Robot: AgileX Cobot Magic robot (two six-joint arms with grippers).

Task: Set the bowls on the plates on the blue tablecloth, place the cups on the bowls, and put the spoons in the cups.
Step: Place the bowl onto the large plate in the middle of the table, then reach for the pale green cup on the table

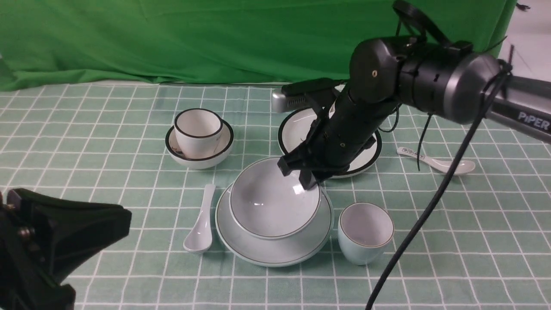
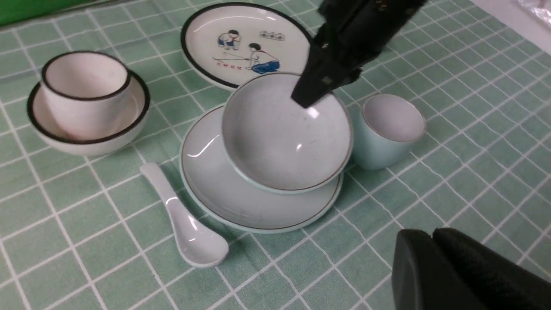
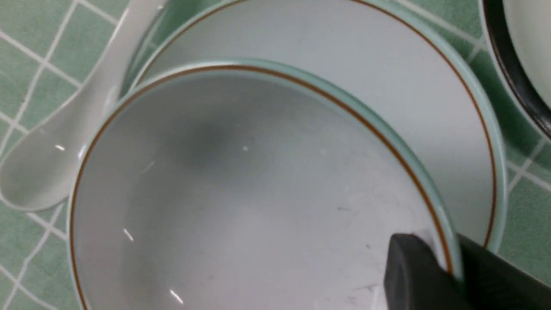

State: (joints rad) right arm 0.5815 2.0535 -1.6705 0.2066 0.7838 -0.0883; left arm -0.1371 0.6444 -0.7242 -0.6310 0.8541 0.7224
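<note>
My right gripper (image 1: 306, 177) is shut on the far rim of the pale blue bowl (image 1: 273, 199) and holds it tilted over the pale blue plate (image 1: 275, 249); the right wrist view shows the fingers (image 3: 413, 271) clamping the rim. The pale blue cup (image 1: 365, 231) stands right of the plate. The white cup (image 1: 198, 131) sits in the white black-rimmed bowl (image 1: 215, 157) at the back left. The cartoon plate (image 1: 297, 129) lies behind, partly hidden by my arm. A plain spoon (image 1: 200, 224) lies left of the blue plate; a printed spoon (image 1: 434, 160) lies at the right. My left gripper (image 2: 432, 234) is shut and empty.
The blue grid tablecloth (image 1: 86, 172) covers the table. A green backdrop cloth (image 1: 193, 38) hangs behind. My right arm's cable (image 1: 413, 237) drapes across the right foreground.
</note>
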